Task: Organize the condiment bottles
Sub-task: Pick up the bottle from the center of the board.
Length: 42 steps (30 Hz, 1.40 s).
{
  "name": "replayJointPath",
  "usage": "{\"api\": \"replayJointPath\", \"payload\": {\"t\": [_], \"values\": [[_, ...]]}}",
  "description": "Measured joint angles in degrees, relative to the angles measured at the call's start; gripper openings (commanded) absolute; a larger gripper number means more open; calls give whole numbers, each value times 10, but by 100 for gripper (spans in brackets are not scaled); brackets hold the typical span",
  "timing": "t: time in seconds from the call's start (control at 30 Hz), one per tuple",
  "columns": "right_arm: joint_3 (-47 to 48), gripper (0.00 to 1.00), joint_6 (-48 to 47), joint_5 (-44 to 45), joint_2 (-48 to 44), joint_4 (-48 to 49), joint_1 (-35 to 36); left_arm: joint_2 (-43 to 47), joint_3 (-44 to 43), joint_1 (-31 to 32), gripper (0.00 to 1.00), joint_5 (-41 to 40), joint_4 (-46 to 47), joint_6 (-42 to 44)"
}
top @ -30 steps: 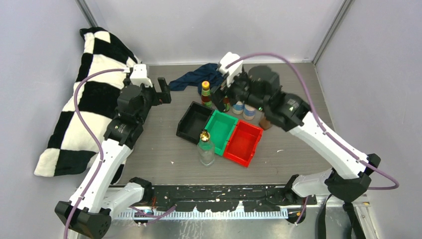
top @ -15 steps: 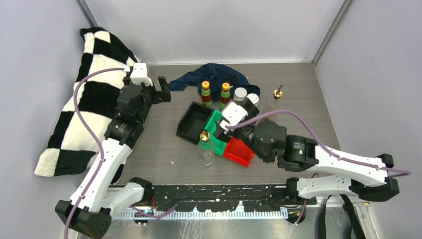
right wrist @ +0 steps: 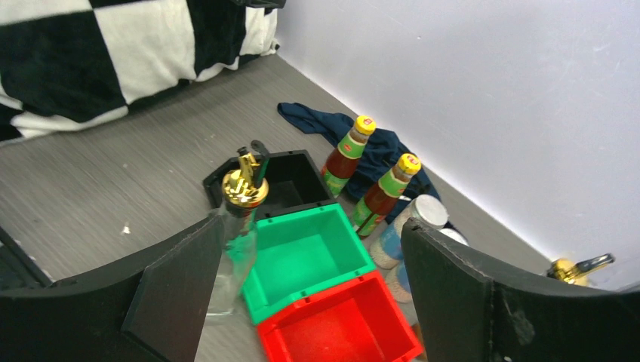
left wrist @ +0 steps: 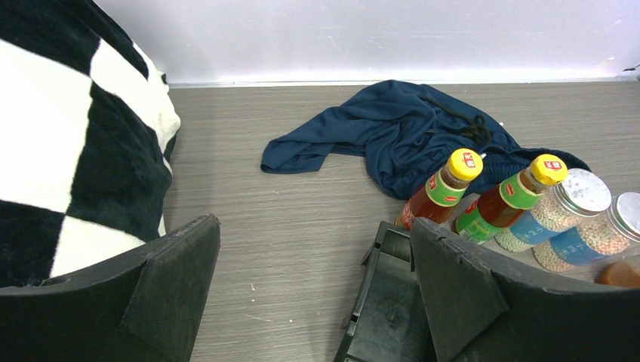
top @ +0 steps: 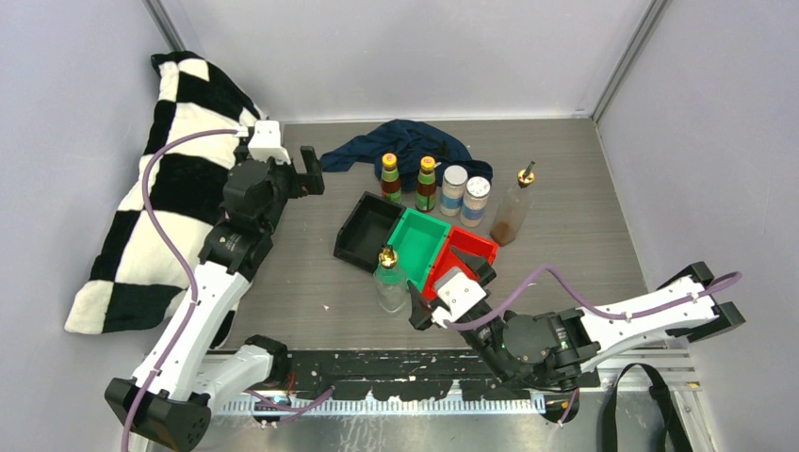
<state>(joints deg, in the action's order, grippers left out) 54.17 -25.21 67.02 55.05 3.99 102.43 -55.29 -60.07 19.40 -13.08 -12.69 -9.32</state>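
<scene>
Two dark bottles with yellow caps (top: 389, 179) (top: 427, 184), two white-capped jars (top: 454, 190) (top: 477, 201) and a glass bottle with a gold pourer (top: 513, 212) stand in a row behind the bins. A second gold-topped glass bottle (top: 388, 281) stands at the green bin's near-left corner. My left gripper (top: 311, 171) hangs open to the left of the row with bare table between its fingers (left wrist: 313, 241). High above the table near the front edge, my right gripper (top: 448, 282) is open and empty, facing the bins (right wrist: 313, 249), its left finger close beside the near glass bottle (right wrist: 234, 234).
A black bin (top: 367, 231), a green bin (top: 417, 247) and a red bin (top: 466, 259) sit side by side mid-table, all showing empty. A dark blue cloth (top: 405, 141) lies behind the bottles. A black-and-white checked pillow (top: 170, 188) fills the left side.
The right arm has drawn back from the bottle row at the rear to a high spot near the front edge, gripper still open. The left arm has stayed put.
</scene>
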Motion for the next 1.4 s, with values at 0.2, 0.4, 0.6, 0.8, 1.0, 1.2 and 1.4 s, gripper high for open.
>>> {"api": "replayJointPath", "payload": {"t": [0.2, 0.4, 0.6, 0.8, 1.0, 1.2, 1.4], "values": [[-62, 92, -6, 60, 13, 161, 53, 0, 0, 0, 97, 0, 0, 4], [-146, 92, -27, 75, 45, 328, 70, 0, 0, 0, 97, -8, -4, 3], [-171, 92, -54, 80, 71, 443, 78, 0, 0, 0, 97, -17, -9, -3], [-193, 92, -77, 79, 93, 539, 79, 0, 0, 0, 97, -26, -23, -16], [-196, 94, -113, 79, 159, 632, 79, 0, 0, 0, 97, -35, -29, -28], [-208, 96, -140, 79, 182, 690, 79, 0, 5, 0, 100, -40, -35, -39], [-220, 97, -113, 75, 156, 665, 59, 0, 14, 0, 100, -51, -39, -43]]}}
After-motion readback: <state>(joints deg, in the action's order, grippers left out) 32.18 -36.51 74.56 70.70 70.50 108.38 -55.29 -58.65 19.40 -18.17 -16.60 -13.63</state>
